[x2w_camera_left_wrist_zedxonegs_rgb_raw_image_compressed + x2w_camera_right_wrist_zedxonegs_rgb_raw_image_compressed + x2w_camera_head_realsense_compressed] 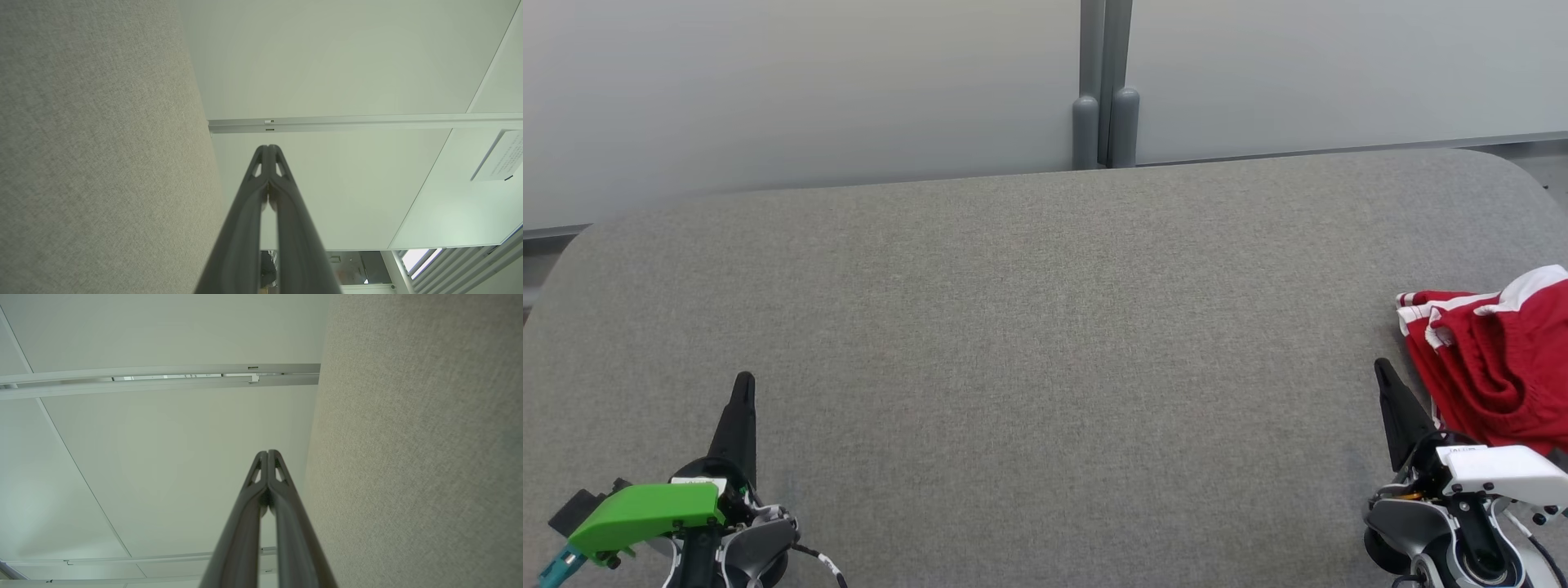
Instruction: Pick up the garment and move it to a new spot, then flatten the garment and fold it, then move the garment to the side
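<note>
Folded red garment (1494, 367) with white stripes lies on the worktop (1045, 327); left end effector (743, 379) and right end effector (1381, 365) are closed, empty.

Grey fabric table (1029, 327) bears folded red garment (1494, 367).

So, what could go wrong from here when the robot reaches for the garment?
1. The garment lies folded at the far right, partly outside the head view; a grasp may catch only one layer.
2. The right hand beside it is shut; unless it opens first, it may only push the garment.
</note>
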Robot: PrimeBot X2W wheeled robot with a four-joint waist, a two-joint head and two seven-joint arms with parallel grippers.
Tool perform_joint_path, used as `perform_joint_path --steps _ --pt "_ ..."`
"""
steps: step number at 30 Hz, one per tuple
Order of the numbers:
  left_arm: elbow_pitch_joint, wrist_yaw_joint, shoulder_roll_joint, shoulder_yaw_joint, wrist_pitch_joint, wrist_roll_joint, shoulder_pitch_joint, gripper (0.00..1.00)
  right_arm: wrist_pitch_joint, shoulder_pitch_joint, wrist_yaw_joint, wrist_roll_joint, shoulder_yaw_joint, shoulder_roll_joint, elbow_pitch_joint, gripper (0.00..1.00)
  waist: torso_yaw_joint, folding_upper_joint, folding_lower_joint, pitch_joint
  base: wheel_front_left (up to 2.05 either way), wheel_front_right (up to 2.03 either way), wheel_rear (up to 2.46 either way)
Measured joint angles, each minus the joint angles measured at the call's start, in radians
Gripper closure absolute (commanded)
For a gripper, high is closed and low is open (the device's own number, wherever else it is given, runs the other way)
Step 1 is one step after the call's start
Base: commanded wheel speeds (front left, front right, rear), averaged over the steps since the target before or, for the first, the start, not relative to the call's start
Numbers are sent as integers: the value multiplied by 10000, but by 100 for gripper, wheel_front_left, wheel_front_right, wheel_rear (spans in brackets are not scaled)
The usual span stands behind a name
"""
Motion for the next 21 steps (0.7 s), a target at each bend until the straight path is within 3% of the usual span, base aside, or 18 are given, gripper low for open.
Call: perform_joint_path --steps 21 --pt "0 0 -13 17 13 4 -2 100 29 -3 0 -31 -33 19 2 100 0 0 0 0 0 0 0"
